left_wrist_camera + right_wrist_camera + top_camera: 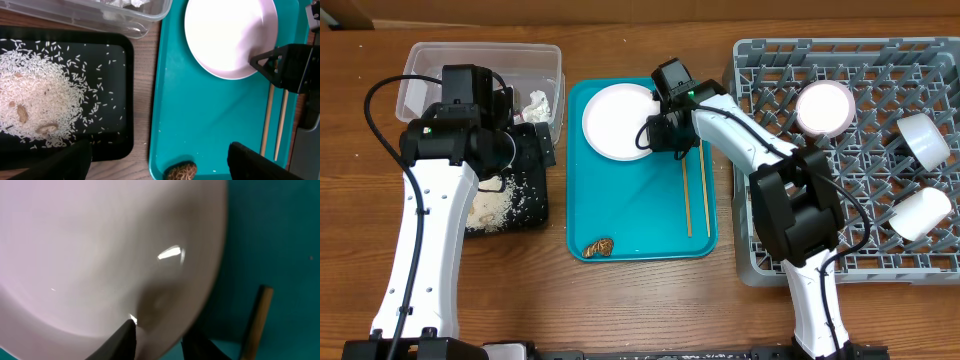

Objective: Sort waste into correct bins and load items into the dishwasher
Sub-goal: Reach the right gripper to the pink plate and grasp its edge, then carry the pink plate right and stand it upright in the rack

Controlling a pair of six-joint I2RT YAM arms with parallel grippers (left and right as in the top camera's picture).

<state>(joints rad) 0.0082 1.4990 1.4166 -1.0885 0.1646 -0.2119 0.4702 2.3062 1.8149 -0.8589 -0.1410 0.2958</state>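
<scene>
Your plate (pixel 617 122) lies flat at the top left of the teal tray (pixel 640 215). Your right gripper (pixel 662 129) is at its right rim. In the wrist view the fingers (pixel 125 337) straddle that rim, one over the white face and one past the edge, set close together; you cannot tell whether they are actually pinching it.

The chopsticks (pixel 696 195) lie side by side just right of the plate, along the tray's right side. The scrap (pixel 599 246) sits at the tray's near left corner.

Your left gripper (pixel 155 165) hangs released, jaws wide, above the gap between the teal tray and the black tray (pixel 129 100), which holds the rice (pixel 35 100). The tub (pixel 420 60) behind it holds the tissue (pixel 536 105).

The rack (pixel 770 60) at the right carries a bowl (pixel 924 137) and two cups (pixel 920 213).
</scene>
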